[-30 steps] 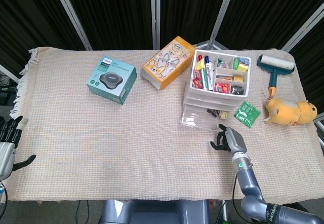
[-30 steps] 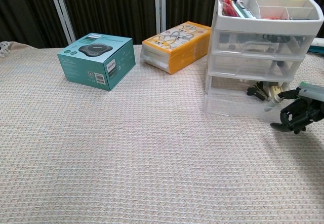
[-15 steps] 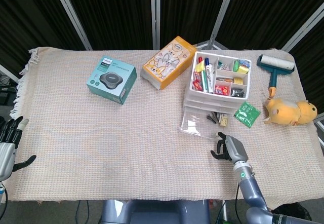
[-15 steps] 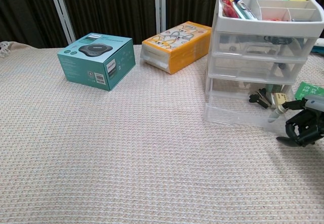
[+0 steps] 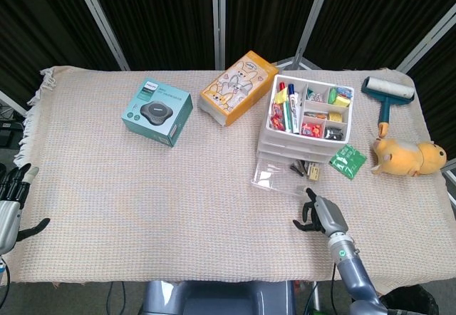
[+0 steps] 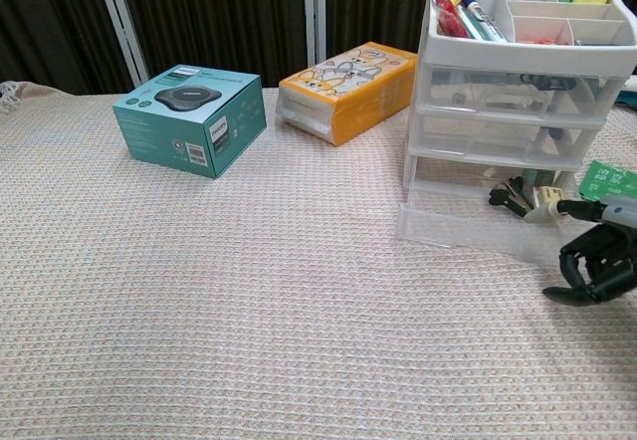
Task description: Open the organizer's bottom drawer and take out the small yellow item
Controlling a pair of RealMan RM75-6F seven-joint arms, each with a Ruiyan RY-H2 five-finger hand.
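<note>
At the organizer's foot: bottom drawer [image 6: 468,223] stands pulled out, so the opening looks done; taking out is left.
Drawer contents: dark clips and a pale yellowish item [image 6: 538,201], probably the target, at its right end.
Right hand [image 6: 595,263]: curled, holding nothing, just beside the drawer's front corner.
Left hand [image 5: 10,199]: fingers apart, holding nothing, at the table's far-left edge.
Organizer [image 5: 306,116] top tray: markers, small bits.

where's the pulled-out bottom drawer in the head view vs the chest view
Head view: the bottom drawer juts toward the robot from the organizer's base, right of centre, just above the right hand.
Chest view: the drawer is at mid-right, left of the right hand.
Shared landmark: the orange box.
</note>
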